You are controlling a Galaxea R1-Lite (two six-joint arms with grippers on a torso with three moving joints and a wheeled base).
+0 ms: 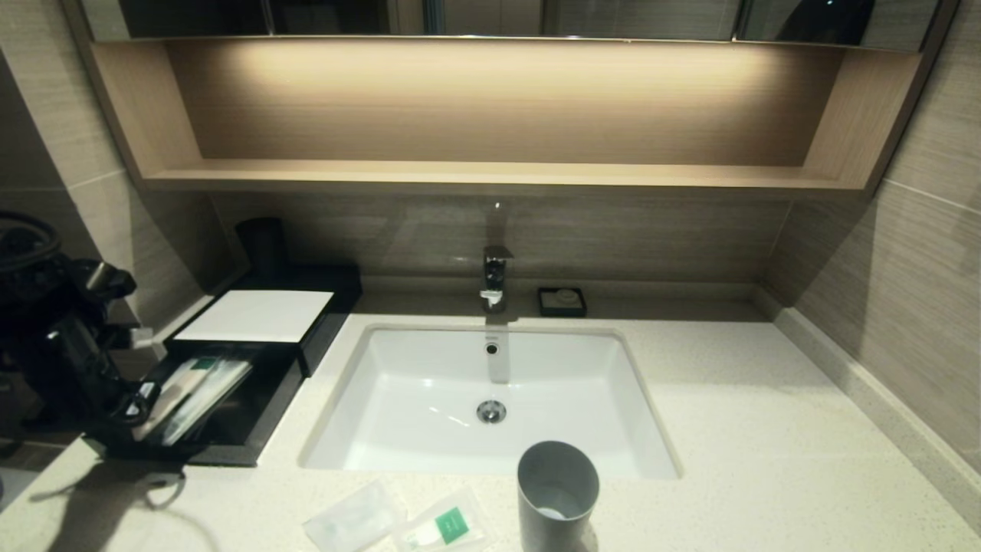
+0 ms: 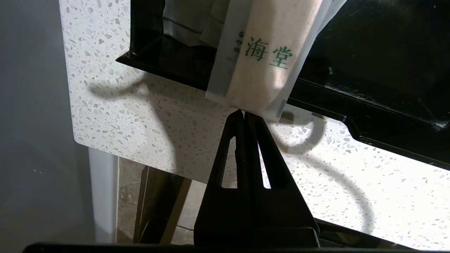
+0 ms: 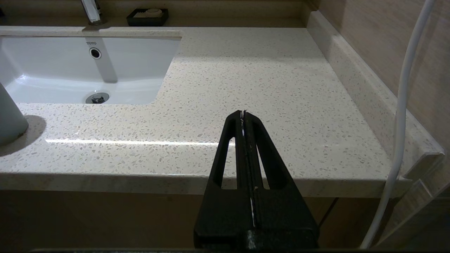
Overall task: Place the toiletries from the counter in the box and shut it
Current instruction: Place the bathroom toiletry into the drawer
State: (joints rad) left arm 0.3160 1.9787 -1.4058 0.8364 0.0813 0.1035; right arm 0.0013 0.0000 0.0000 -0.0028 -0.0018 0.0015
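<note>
- Head view: your left gripper [image 1: 138, 405] holds the wrapped stick [image 1: 201, 383] over the box's [image 1: 257, 316] open drawer; two sachets [image 1: 398, 521] lie on the surface [image 1: 766, 429].
- Left wrist view: jaws clamped on the stick's end.
- Right wrist view: right gripper [image 3: 243, 113] jaws together, off the surface's front edge.

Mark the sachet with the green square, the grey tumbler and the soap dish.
sachet with the green square [image 1: 443, 529], head view, on its clear wrapper beside the green square.
grey tumbler [image 1: 557, 506], head view, on its outer wall.
soap dish [image 1: 562, 310], head view, on its black front rim.
</note>
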